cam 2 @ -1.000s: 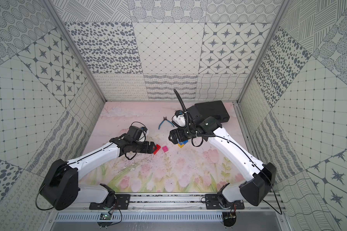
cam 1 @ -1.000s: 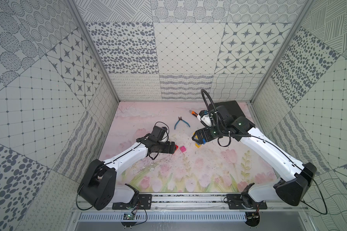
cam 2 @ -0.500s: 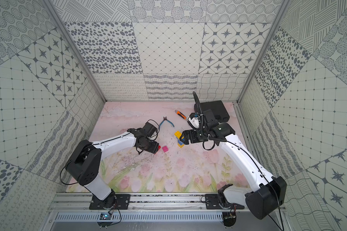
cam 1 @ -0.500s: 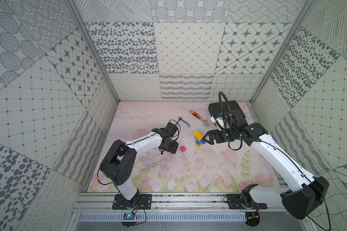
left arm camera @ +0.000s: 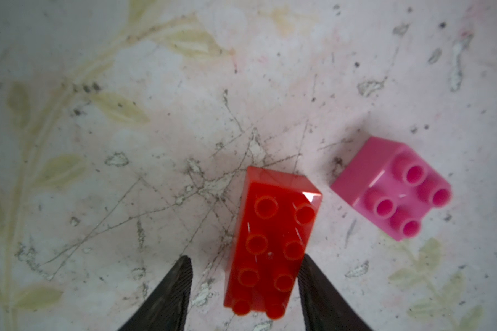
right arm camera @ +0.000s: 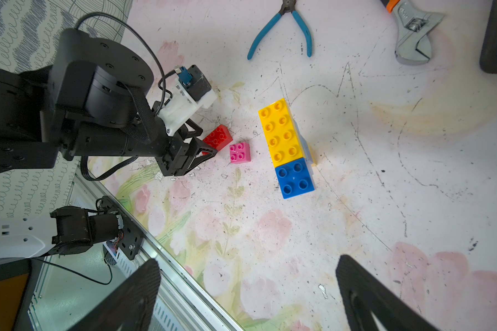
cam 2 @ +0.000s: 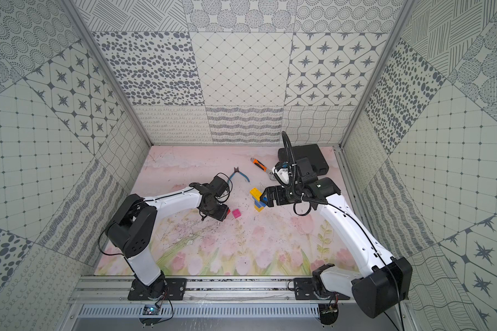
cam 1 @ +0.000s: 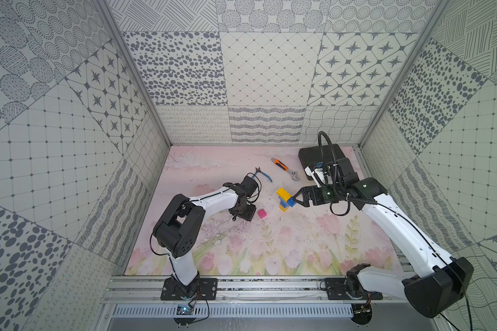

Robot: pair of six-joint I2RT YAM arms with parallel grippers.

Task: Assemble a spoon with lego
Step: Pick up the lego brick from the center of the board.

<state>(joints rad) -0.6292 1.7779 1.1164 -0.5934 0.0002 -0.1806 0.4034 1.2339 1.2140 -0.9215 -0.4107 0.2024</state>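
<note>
Red lego (left arm camera: 271, 243) lies between half-open left pincer (left arm camera: 245, 258) jaws.

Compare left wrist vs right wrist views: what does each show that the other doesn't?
Left wrist only: a close look at the left gripper, its jaws astride the red brick with a gap on one side.
Right wrist only: the joined yellow-and-blue bricks, the blue-handled pliers, the wrench, and the right gripper, jaws wide open and holding nothing.
Both: the red brick and the pink brick lying apart, studs up, on the floral mat.
</note>
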